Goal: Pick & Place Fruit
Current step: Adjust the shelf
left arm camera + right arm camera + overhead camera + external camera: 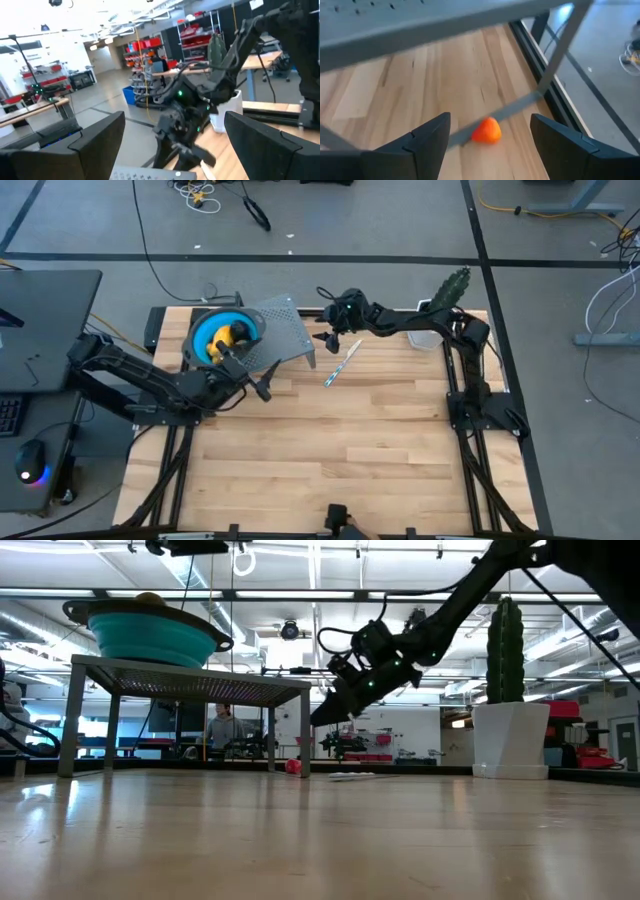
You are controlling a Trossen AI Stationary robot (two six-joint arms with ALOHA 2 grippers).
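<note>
- Wooden counter (330, 450) is mostly bare up front, nothing going on in the near half as far as I can see.
- Left claw (262, 385) hangs near the front edge of the little grey metal stand (285, 330), fingers spread, nothing between them.
- Thin pale stick (340, 365) lies on the wood just beside the stand, not part of the job.
- Blue bowl (205, 330) sits on top of the stand with yellow and orange fruit (228, 337) already in it, so I'd say a good chunk of the job is done. Can't count the pieces from here.
- Right claw (325, 328) is at the stand's far right corner, spread wide and empty, aimed at the floor of the counter under the stand.
- One small orange piece (486, 131) still sits on the wood under the stand, right between that claw's fingers in its own view but not pinched yet. My guess: that's the next one to grab and drop in the bowl.
- Cactus in a white pot (505, 730) stands at the far right corner.
</note>
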